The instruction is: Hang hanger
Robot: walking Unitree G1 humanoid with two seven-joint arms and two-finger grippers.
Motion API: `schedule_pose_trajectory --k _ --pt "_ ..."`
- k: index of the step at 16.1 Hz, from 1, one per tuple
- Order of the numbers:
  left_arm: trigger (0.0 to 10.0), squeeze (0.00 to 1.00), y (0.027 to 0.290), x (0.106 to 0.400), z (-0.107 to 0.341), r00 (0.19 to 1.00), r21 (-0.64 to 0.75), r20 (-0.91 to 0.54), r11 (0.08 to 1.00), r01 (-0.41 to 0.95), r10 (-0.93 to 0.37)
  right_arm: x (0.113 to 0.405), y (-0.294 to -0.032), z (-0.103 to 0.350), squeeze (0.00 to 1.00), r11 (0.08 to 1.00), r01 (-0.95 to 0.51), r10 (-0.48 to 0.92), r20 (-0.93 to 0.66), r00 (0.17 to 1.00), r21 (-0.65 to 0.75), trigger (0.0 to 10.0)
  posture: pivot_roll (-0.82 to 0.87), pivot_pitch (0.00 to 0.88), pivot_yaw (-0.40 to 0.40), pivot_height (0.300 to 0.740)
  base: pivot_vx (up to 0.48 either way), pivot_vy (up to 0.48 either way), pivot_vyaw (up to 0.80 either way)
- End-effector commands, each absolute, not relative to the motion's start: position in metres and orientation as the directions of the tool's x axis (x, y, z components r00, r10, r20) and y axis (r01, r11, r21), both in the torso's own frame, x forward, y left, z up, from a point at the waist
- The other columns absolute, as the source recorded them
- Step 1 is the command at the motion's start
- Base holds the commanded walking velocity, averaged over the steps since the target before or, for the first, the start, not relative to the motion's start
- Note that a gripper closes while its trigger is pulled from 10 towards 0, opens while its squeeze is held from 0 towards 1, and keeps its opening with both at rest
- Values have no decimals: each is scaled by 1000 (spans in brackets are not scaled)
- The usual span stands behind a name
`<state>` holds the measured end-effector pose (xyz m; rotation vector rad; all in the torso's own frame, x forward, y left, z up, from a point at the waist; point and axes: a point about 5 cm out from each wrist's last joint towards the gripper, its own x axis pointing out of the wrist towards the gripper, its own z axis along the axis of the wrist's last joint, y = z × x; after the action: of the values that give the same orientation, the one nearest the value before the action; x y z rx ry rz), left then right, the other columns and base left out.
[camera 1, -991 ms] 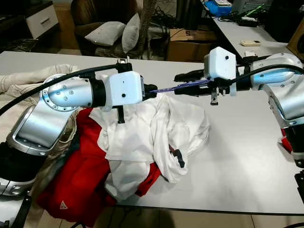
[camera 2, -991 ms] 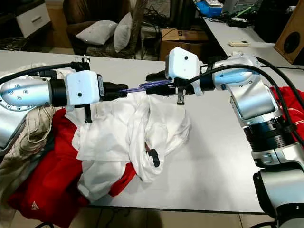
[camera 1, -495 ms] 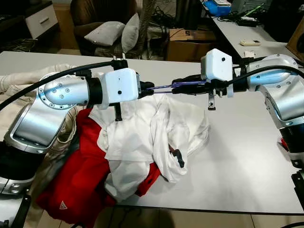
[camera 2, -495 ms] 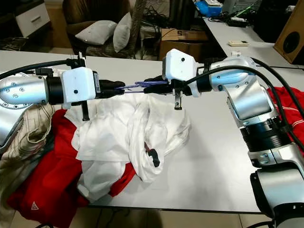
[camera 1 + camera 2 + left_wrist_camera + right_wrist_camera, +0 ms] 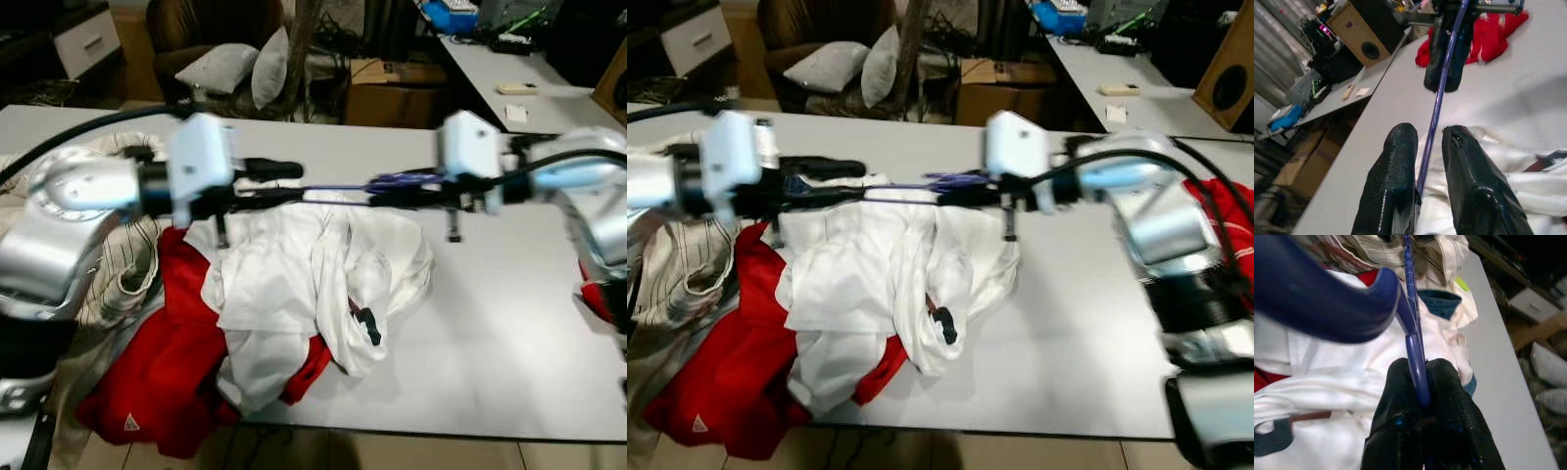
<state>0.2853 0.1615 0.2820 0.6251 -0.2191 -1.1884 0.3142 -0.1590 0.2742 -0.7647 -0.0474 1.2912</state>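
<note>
A purple hanger (image 5: 338, 188) is held above the white shirt (image 5: 313, 274) mid-frame, clamped in the right gripper (image 5: 1420, 396) jaws; the left gripper (image 5: 1427, 161) jaws sit slightly parted around it.

A lived-in home room used partly as a workspace: a brown armchair (image 5: 201, 29) with cushions (image 5: 217, 67), a cardboard box (image 5: 390, 93) on the floor, a wooden loudspeaker (image 5: 1227, 73), a second desk (image 5: 509, 73) cluttered with electronics, and laundry (image 5: 294, 284) heaped on the white worktop (image 5: 509, 333)
</note>
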Motion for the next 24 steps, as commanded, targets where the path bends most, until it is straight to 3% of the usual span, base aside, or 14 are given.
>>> schedule_pose_trajectory --k 1,3,4,6,8,9,10,12,15,17,24 --pt "10000 0 164 279 290 354 555 -124 231 799 -927 310 -165 282 0 92 -837 878 -351 324 -540 0 -24 0 -14 740 0 0 0" --pt "10000 0 166 275 294 342 513 -49 270 815 -938 304 -178 279 0 155 -845 868 -338 364 -512 0 -29 0 -15 740 0 0 0" --pt "10000 0 174 279 297 423 445 56 402 800 -904 300 -192 273 0 278 -829 848 -280 449 -485 0 -39 0 -17 740 0 0 0" --pt "10000 0 185 283 287 554 381 102 546 746 -827 296 -202 265 0 450 -785 808 -180 561 -424 0 -44 0 -23 740 0 0 0" --pt "10000 0 188 281 245 714 200 73 712 673 -696 290 -211 243 0 764 -604 614 -33 789 -226 0 -55 0 -25 740 0 0 0" --pt "10000 0 184 279 231 761 194 61 756 625 -646 287 -212 231 0 842 -520 523 -19 852 -144 0 -57 0 -25 740 0 0 0" --pt "10000 0 181 278 213 809 120 10 804 583 -588 284 -213 218 0 908 -411 409 -34 912 -79 9686 -58 0 -31 740 0 0 0" --pt "10000 0 172 275 195 856 26 -10 856 517 -516 278 -213 204 0 960 -279 278 -69 958 -12 10000 -62 0 -26 740 0 0 0" --pt "10000 0 158 268 171 899 17 -35 900 436 -436 265 -207 186 0 992 -129 129 -122 984 4 10000 -69 0 -24 740 0 0 0" --pt "10000 0 156 266 164 939 22 -16 938 345 -345 249 -198 178 0 986 -154 148 -98 984 -59 10000 -73 0 -32 740 0 0 0" --pt "10000 0 140 262 163 932 68 2 930 362 -363 240 -182 175 0 996 -82 84 -70 994 19 10000 -80 0 -36 740 0 -217 0"
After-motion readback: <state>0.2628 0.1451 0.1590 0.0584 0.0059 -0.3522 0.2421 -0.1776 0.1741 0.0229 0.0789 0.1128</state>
